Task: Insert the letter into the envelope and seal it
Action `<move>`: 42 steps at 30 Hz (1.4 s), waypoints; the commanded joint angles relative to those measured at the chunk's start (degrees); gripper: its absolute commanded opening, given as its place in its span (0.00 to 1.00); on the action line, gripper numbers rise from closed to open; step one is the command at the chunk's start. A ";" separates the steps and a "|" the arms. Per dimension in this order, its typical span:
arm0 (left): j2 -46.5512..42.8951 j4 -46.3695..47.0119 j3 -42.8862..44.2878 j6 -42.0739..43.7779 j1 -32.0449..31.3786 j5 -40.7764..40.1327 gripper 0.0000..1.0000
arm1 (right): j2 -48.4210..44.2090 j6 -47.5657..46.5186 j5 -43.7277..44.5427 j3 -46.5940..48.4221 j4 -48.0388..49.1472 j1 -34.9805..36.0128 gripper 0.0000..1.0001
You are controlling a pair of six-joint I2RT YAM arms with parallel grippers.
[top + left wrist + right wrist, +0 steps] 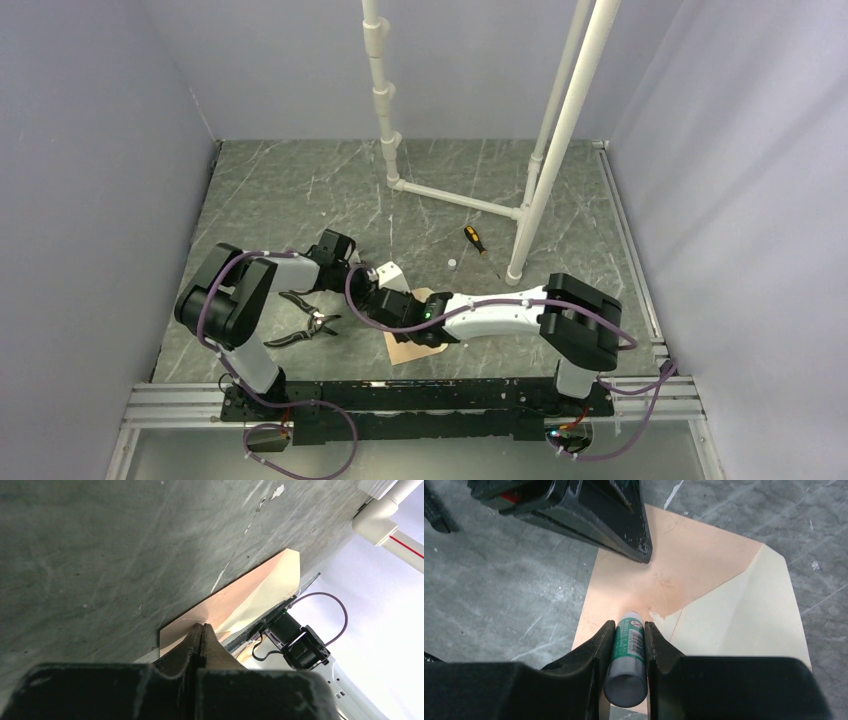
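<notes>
At the front centre of the table (pixel 280 200): envelope pinned by one arm, glue stick on it from the other.
The left gripper (pixel 644 556), jaws shut and empty, presses its tip on the envelope (pixel 684 565) to stop it sliding. The right gripper (pixel 629 626) clamps a glue stick (pixel 628 652) with its tip on the paper beside the open flap (pixel 749 615). No separate letter shows; probably it is inside. Pliers (pixel 305 325) lie left, a screwdriver (pixel 475 240) well behind, neither obstructing.
</notes>
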 commanded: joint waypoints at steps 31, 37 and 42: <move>4.55 -2.23 -3.25 -0.45 -1.10 -11.92 0.02 | -4.14 -1.88 -7.41 -4.45 -5.89 -0.68 0.00; 4.82 -1.97 -3.37 -0.67 -1.10 -11.75 0.02 | -0.63 -3.33 -5.50 -2.47 -4.70 -1.56 0.00; 4.81 -1.06 -4.16 -0.66 -1.10 -11.30 0.03 | 2.95 -2.19 -2.33 2.21 -5.85 -3.57 0.00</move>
